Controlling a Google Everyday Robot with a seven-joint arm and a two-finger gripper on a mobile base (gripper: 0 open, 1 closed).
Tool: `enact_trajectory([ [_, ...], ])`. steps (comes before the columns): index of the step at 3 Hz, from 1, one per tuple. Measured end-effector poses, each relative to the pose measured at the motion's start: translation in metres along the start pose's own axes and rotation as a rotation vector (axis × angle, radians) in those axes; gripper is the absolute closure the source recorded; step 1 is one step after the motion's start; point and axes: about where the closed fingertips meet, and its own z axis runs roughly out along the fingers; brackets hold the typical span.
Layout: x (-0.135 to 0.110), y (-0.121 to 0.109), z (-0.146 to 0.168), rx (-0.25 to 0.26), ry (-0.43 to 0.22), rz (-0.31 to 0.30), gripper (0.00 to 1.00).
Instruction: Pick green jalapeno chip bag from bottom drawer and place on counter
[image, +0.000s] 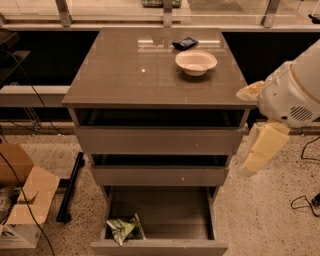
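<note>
The green jalapeno chip bag (123, 230) lies crumpled in the front left corner of the open bottom drawer (165, 215). The counter (125, 70) is the glossy grey-brown top of the cabinet. My gripper (261, 150) hangs from the white arm at the right side of the cabinet, about level with the top drawer. It is well above and to the right of the bag and holds nothing that I can see.
A white bowl (196, 62) and a small dark blue packet (185, 43) sit at the back right of the counter. The two upper drawers (160, 140) are slightly open. A cardboard box (20, 200) and cables lie on the floor at left.
</note>
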Motion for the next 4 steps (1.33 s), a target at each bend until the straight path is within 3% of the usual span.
enact_trajectory([
  [2, 0.002, 0.02, 0.119, -0.189, -0.31, 0.164, 0.0],
  [3, 0.002, 0.013, 0.18, -0.282, -0.371, 0.238, 0.0],
  [4, 0.002, 0.013, 0.18, -0.282, -0.371, 0.238, 0.0],
])
